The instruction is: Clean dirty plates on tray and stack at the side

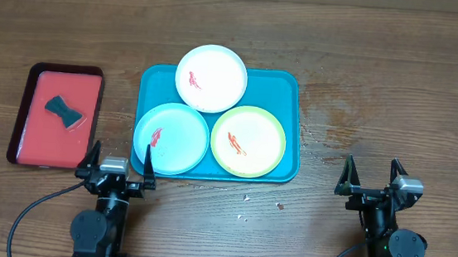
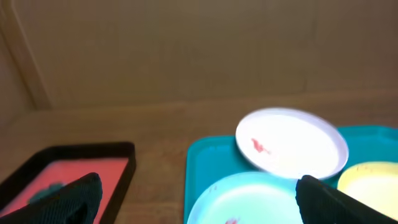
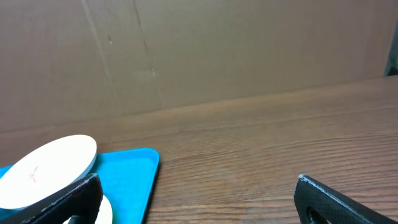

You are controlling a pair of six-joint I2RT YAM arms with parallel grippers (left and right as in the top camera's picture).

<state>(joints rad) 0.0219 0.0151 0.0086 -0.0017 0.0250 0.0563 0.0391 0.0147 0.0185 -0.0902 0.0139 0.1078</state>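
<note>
Your overhead camera looked straight down from high above, taking in the whole table (image 1: 385, 59). Your left wrist camera sat well above the wood, facing forward between its own fingers (image 2: 71, 198) toward the back wall (image 2: 186, 50). Your right wrist camera faced the same way, further right. All three views shared the teal tray (image 1: 286, 92) and the white plate (image 1: 211, 78).

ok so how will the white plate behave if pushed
The small round white plastic plate looks thin, so probably light and stiff. It overhangs the far rim of the large teal plastic tray, so a push may tip it.
</note>
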